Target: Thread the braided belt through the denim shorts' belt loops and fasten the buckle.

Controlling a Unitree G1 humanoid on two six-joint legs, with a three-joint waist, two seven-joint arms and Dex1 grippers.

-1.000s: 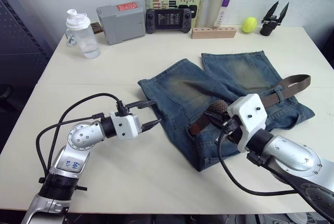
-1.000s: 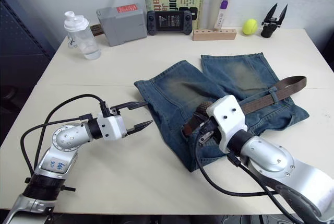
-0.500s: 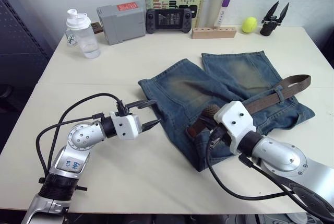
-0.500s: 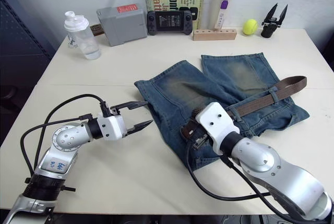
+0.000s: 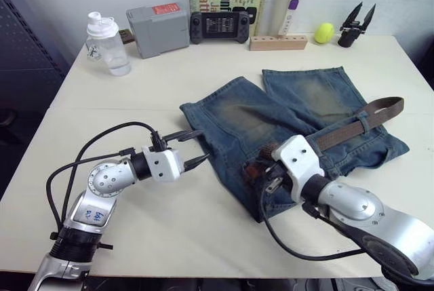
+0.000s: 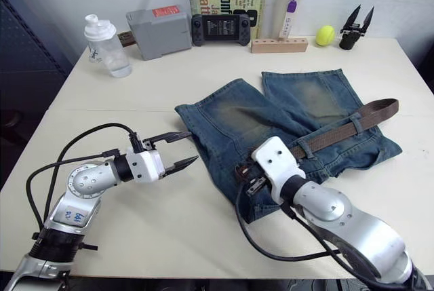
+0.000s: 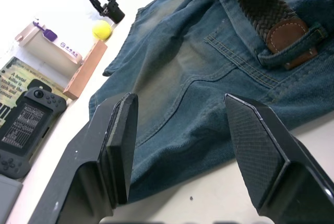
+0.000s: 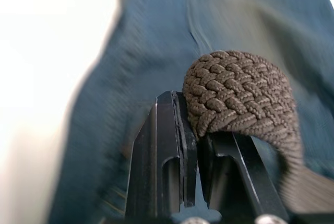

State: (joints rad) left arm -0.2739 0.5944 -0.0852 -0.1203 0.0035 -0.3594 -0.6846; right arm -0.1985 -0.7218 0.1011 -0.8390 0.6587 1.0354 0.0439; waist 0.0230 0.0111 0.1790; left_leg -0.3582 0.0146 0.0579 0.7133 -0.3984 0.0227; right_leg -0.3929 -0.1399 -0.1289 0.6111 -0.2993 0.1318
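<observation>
Right arm low over denim shorts (image 5: 291,111), fingers (image 8: 172,145) pinching braided belt (image 8: 240,93).

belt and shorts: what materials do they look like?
Braided belt: dark-brown woven cord, matte, plaiting visible; the tip looks like smooth tan leather with edge stitching, possibly faux. Denim shorts: blue cotton denim by its twill and seams, with faded yellowish patches. Right tool is shut on the belt.

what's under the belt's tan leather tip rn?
The braided belt ends in a tan tip tucked under a belt loop, lying on the denim shorts. The part beneath the loop is hidden.
</observation>
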